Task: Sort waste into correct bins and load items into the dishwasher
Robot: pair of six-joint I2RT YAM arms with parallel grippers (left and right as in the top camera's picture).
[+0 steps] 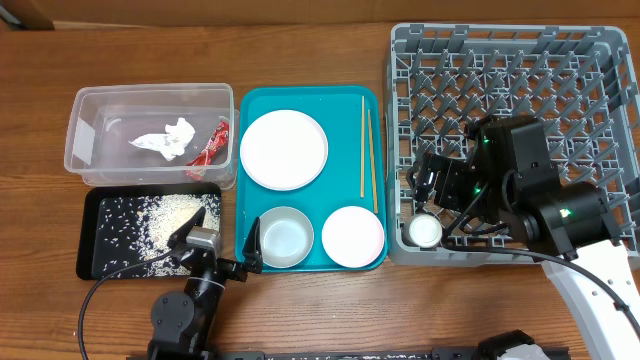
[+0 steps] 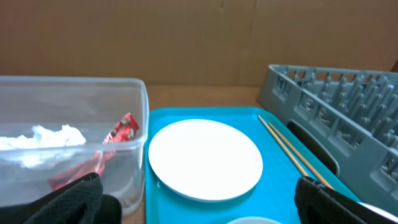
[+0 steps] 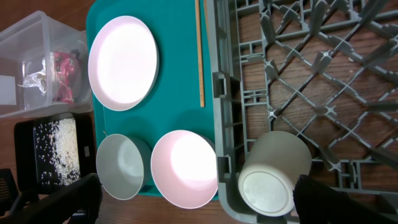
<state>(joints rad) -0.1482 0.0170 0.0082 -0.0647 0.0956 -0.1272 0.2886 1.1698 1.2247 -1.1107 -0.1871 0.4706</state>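
On the wooden table [image 1: 300,50], the small white cup [image 1: 424,231] sits in the front-left corner of the grey dish rack [image 1: 612,120].
The right gripper [image 3: 196,186] hangs above the cup, spread wide and empty; the left gripper [image 2: 199,183] is equally agape beside the teal tray [image 1: 345,110].

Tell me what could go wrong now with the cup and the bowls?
1. The small white cup sits in the corner of the dish rack, with the open right jaws close by. Pulling away could knock it over.
2. The open left jaws are right beside the grey-white bowl, which sits close to the pink bowl. A clumsy grab might bump them together.
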